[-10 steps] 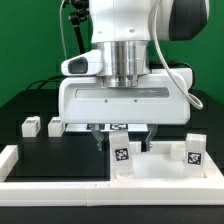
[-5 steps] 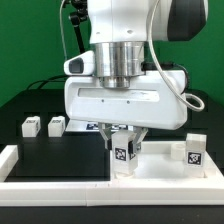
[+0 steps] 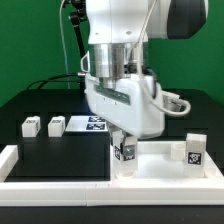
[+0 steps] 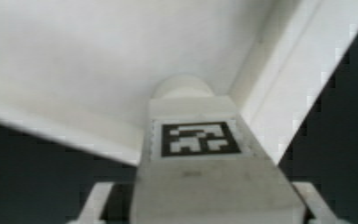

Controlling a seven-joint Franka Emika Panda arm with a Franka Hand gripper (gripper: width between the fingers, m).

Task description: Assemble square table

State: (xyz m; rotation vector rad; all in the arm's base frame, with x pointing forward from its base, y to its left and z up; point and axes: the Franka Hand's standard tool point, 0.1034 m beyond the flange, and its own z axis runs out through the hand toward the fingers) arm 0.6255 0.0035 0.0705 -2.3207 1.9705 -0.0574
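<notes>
The white square tabletop lies at the front, toward the exterior view's right. A white leg with a black-and-white tag stands upright at the slab's left corner. My gripper is shut on its upper part, with the hand turned at an angle. In the wrist view the leg fills the space between the two fingers of my gripper, over the white slab. A second tagged leg stands on the slab's right side. Two more leg blocks sit on the black table at the left.
The marker board lies flat behind the hand. A long white border rail runs along the front and up the left side. A black mat covers the table to the left of the slab.
The hand has come down over the leg at the slab's left corner, shut on it, and then turned about its axis. The leg still stands in about the same place.
</notes>
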